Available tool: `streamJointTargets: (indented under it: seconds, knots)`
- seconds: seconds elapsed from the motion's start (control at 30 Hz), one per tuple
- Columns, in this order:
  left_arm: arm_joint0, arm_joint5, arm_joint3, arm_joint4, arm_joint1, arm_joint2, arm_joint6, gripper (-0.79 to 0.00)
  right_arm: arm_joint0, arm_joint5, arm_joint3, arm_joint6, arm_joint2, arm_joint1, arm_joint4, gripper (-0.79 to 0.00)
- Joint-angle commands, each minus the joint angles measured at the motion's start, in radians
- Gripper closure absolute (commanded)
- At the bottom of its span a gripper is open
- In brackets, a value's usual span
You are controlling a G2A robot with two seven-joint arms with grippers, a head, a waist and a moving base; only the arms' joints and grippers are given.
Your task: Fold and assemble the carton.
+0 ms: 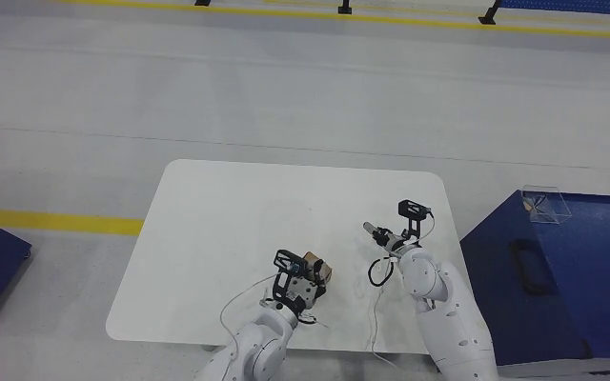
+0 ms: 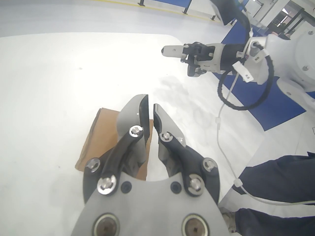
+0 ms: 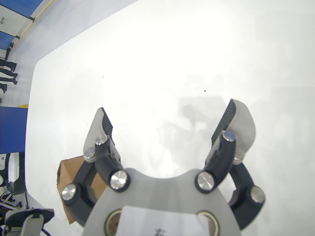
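Brown carton point(image 2: 103, 133) is beneath the left gripper point(image 2: 150, 103); the right gripper point(image 3: 166, 106) is held open, empty. Slippage may be caused by so slight a hold.

Your white left arm point(image 1: 250, 350) reaches forward with the wrist nearly level. Its grey-and-black left gripper point(image 2: 150, 104) has the fingers point(image 2: 130, 116) drawn almost together, with just a thin slit between the black pads. Your white right arm point(image 1: 440, 303) is well apart from it on the other side, forearm stretched forward. Its grey-and-black right gripper point(image 3: 167, 106) has its fingers splayed wide, ribbed black pads facing each other.
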Motion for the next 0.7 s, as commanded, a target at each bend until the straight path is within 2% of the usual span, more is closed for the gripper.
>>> streamJointTargets:
  seconds: [0.0,0.13,0.33,0.53,0.67]
  knots:
    - [-0.006,0.004,0.017,-0.001,-0.002,0.003,-0.02,0.0,0.0,0.0,0.0,0.0,0.0,0.0,0.0,-0.785]
    - [-0.025,0.047,0.062,0.008,-0.011,0.014,-0.045,0.0,0.0,0.0,0.0,0.0,0.0,0.0,0.0,-0.785]
    - [-0.011,0.031,0.05,-0.018,-0.017,0.011,0.039,0.0,0.0,0.0,0.0,0.0,0.0,0.0,0.0,-0.785]
    - [-0.026,0.072,0.091,0.001,-0.025,0.018,0.026,0.0,0.0,0.0,0.0,0.0,0.0,0.0,0.0,-0.785]
    - [-0.008,0.024,0.07,-0.044,-0.028,0.009,0.095,0.0,0.0,0.0,0.0,0.0,0.0,0.0,0.0,-0.785]
